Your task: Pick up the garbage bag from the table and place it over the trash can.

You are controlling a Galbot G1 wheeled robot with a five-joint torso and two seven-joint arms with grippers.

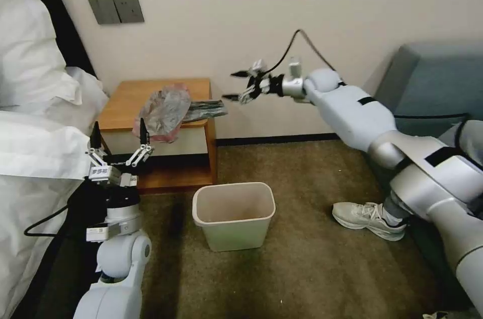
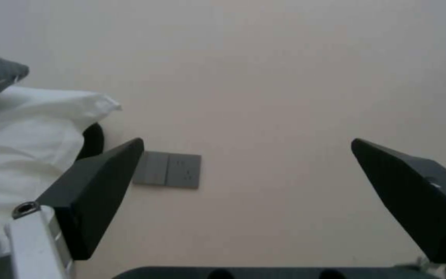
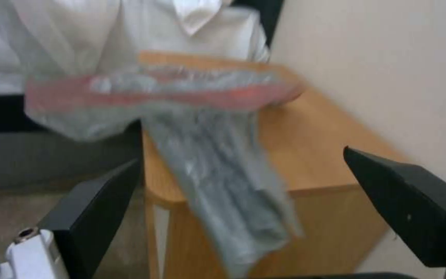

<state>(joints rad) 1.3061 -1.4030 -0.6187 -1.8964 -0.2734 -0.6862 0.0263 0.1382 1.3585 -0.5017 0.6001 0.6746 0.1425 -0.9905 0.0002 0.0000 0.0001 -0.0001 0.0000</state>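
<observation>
My right gripper (image 1: pixel 234 85) gapes wide at frame centre, just right of the garbage bag (image 1: pixel 168 110) draped over the table's (image 1: pixel 126 102) front edge. My left gripper (image 1: pixel 119 139), also spread wide, points upward at lower left. The trash can (image 1: pixel 234 214) stands on open carpet below.

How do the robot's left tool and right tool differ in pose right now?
The left tool points upward, slightly higher than the right, in front of the table; the right tool reaches sideways at tabletop height toward the garbage bag. The left faces the wall, the right faces the bag. Both are open and empty.
</observation>
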